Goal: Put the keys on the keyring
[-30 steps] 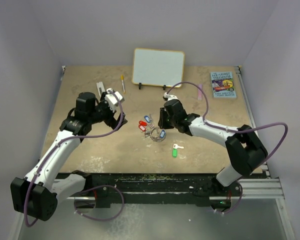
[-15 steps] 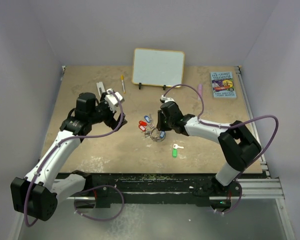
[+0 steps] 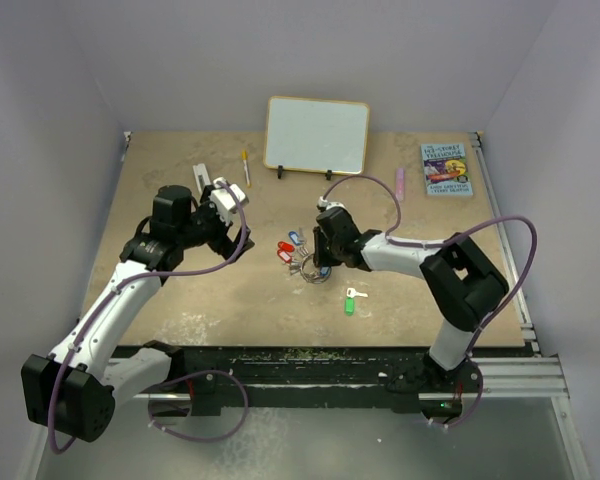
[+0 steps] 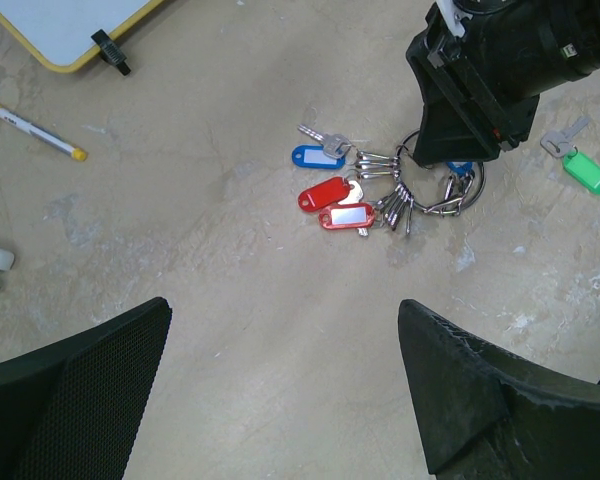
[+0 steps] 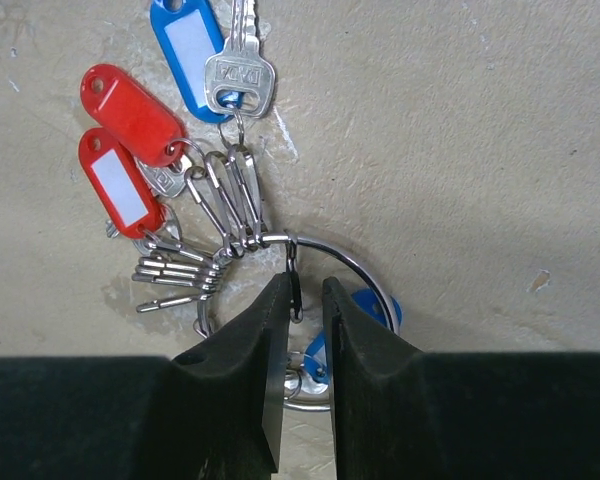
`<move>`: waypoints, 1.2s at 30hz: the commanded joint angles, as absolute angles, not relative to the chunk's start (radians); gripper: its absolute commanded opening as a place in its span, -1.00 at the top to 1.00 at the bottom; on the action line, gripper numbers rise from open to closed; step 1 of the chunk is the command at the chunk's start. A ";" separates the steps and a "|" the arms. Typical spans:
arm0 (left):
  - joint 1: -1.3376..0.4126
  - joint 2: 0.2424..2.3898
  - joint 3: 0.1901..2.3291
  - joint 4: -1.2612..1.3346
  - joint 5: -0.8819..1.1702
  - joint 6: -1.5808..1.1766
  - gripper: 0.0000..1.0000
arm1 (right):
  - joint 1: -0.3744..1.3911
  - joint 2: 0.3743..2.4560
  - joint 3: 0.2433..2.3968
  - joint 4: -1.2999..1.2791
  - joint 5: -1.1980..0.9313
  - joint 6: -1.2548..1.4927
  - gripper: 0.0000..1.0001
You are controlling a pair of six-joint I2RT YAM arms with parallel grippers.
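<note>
Right tool (image 5: pixel 305 292) is sitting on the keyring (image 5: pixel 346 256) mid-worktop, fingers nearly together and closing around a small clip, probably to pin the ring so a key can be threaded on. Left tool (image 4: pixel 285 330) is hovering left of centre, fingers wide apart and holding nothing, likely waiting to fetch. Green-tagged key (image 4: pixel 578 165) is lying loose toward the near edge, not yet on; red and blue tagged keys (image 5: pixel 238 72) are hanging on the ring.
</note>
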State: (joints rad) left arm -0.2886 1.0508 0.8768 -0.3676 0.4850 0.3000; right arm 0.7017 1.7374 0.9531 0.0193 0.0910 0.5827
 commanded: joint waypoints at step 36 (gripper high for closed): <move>-0.291 1.012 0.893 -0.389 0.575 0.345 -0.97 | 0.760 1.682 1.054 -0.093 0.093 0.433 1.00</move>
